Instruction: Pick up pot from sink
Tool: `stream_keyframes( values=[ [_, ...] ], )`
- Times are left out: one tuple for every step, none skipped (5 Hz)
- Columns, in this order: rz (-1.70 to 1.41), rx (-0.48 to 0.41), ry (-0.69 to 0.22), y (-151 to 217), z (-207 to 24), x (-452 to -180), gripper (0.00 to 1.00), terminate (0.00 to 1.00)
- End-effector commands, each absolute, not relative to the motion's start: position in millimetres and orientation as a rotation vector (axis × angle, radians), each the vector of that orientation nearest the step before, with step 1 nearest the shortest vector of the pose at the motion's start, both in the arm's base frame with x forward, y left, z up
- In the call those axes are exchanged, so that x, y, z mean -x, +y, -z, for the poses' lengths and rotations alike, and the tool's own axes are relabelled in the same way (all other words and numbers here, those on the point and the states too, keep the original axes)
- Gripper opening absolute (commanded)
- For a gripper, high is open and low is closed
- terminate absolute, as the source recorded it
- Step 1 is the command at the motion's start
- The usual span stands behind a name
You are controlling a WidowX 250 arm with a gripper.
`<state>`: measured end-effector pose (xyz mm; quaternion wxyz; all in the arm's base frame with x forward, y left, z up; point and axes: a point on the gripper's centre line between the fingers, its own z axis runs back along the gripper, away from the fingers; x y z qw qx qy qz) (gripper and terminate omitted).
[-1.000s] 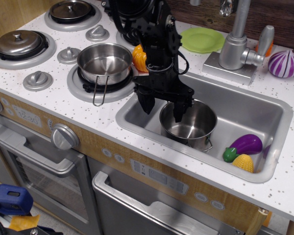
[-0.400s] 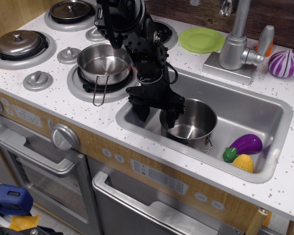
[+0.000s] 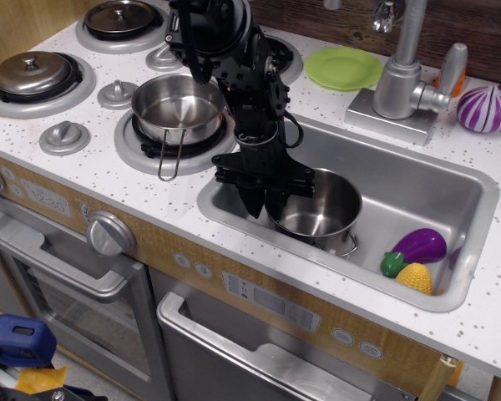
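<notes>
The shiny steel pot [image 3: 321, 213] stands in the left half of the silver-grey sink [image 3: 426, 180], a wire loop handle showing at its front right. My black gripper [image 3: 265, 199] reaches straight down over the pot's left rim. Its fingers are drawn close together, one outside the wall and one inside, shut on the rim. The pot looks as if it rests on the sink floor, slightly tilted.
A purple eggplant [image 3: 417, 248] and yellow corn [image 3: 414, 277] lie in the sink's right end. The faucet [image 3: 398, 79] stands behind it. A flared steel pan [image 3: 177, 104] with a long wire handle sits on the burner left of my arm. Lidded pans [image 3: 35, 73], a green plate [image 3: 344, 67] and a purple onion [image 3: 484, 109] lie further off.
The open fingers straddling the pot's left rim have closed on it. The gripper shifted slightly left and the pot moved a little left with it.
</notes>
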<state>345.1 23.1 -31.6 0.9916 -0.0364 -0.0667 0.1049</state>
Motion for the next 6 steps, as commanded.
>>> stream_keyframes(
  values=[
    [-0.171, 0.014, -0.185, 27.5, -13.6, -368.6, 0.00, 0.00],
    [-0.085, 0.008, -0.156, 34.5, -39.6, -383.4, 0.00, 0.00],
    [-0.076, 0.027, -0.130, 36.8, -56.6, -393.6, 0.00, 0.00],
    [-0.059, 0.003, -0.157, 35.6, -78.1, -399.7, 0.00, 0.00],
    [-0.066, -0.004, -0.160, 30.2, -93.6, -399.8, 0.00, 0.00],
    [-0.046, -0.030, -0.196, 27.8, -96.5, -397.7, 0.00, 1.00]
  ],
)
